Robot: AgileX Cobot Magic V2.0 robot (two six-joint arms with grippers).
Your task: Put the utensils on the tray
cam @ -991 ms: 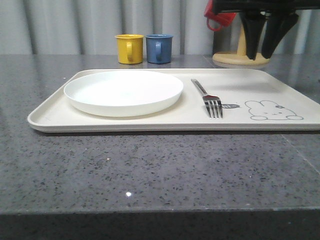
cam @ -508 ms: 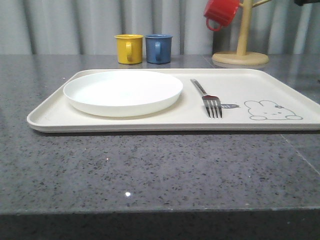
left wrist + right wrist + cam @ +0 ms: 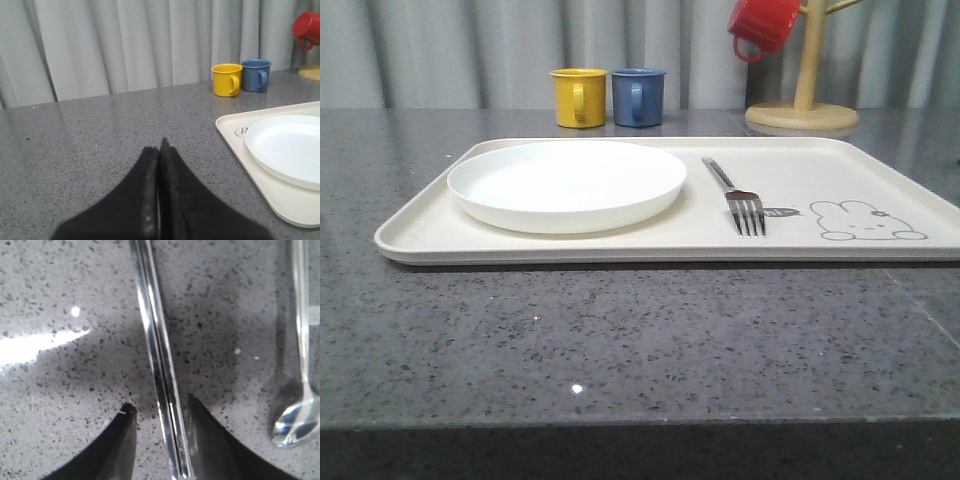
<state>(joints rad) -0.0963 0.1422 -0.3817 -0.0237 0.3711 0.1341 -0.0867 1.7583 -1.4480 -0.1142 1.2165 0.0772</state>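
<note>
So far the plate point(image 3: 567, 183) and fork point(image 3: 737, 200) are placed on the tray point(image 3: 880, 180), plate toward its left end, fork just right of it beside the rabbit drawing point(image 3: 865, 222). The chopsticks point(image 3: 159, 360) and spoon point(image 3: 300, 390) are left on the grey countertop point(image 3: 60, 405), lying side by side but apart. The right gripper point(image 3: 157, 432) is spread open with a finger on each side of the chopsticks, nothing clamped yet; a chopstick pick looks to be the step in hand. The left gripper point(image 3: 160, 150) is pinched closed and empty, hanging over bare counter left of the tray.
</note>
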